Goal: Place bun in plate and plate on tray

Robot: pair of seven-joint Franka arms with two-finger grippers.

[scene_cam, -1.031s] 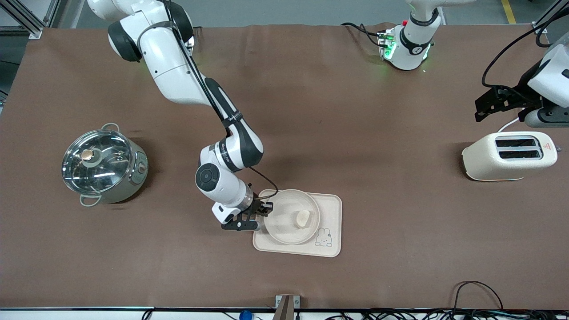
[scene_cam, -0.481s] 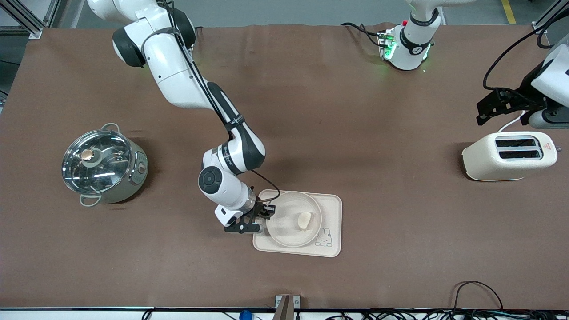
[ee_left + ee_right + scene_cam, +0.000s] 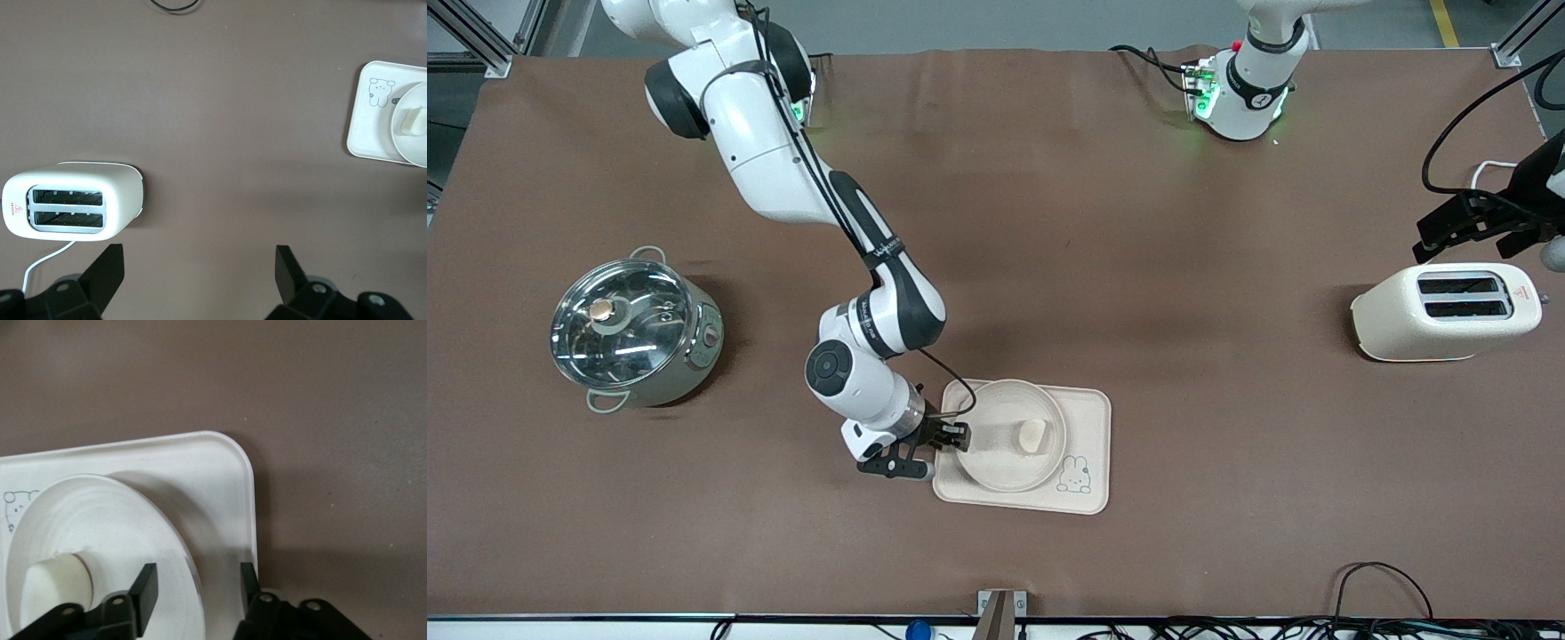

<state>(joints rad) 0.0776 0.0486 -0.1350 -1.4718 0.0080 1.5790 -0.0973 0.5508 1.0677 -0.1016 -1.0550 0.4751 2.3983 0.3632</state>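
The bun (image 3: 1033, 436) lies in the round plate (image 3: 996, 467), and the plate sits on the rabbit tray (image 3: 1092, 413). My right gripper (image 3: 958, 437) is low at the plate's edge toward the right arm's end. In the right wrist view it (image 3: 199, 581) is open, with its fingers straddling the plate's rim (image 3: 190, 567) over the tray (image 3: 213, 463); the bun (image 3: 57, 587) shows beside one finger. My left gripper (image 3: 1465, 233) is open and empty, up over the table beside the toaster (image 3: 1445, 311). Its wrist view (image 3: 200, 267) shows the tray (image 3: 367, 130), plate (image 3: 408, 143) and bun (image 3: 415, 120) far off.
A steel pot with a glass lid (image 3: 636, 329) stands toward the right arm's end. The cream toaster (image 3: 73, 200) stands toward the left arm's end, with its cord trailing. Cables lie along the table's edge nearest the front camera.
My right gripper has shifted slightly toward the front camera along the plate's edge, with the plate and bun staying on the tray. My left arm has drawn away from the toaster toward the table's end.
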